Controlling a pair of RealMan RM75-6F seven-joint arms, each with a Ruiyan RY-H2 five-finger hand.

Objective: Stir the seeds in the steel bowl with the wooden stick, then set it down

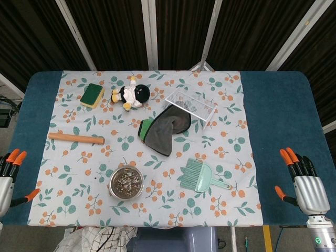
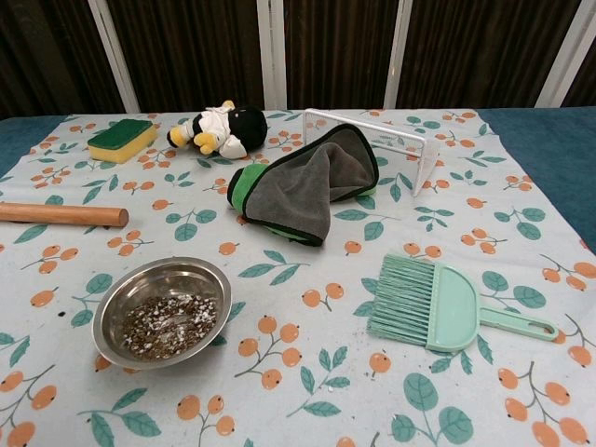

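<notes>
The left robot hand (image 1: 7, 176) rests at the left edge of the table (image 1: 278, 105), fingers apart, holding nothing. The right robot hand (image 1: 304, 184) rests at the right edge, also spread and empty. The wooden stick (image 1: 76, 138) lies flat on the flowered cloth (image 1: 231, 173), apart from both hands. The steel bowl (image 1: 126, 181) with seeds (image 2: 168, 326) stands near the front, below the stick.

sponge (image 1: 92, 95), plush toy (image 1: 132, 94), wire basket (image 1: 190, 105), cloth (image 1: 163, 131), brush (image 1: 199, 176).
</notes>
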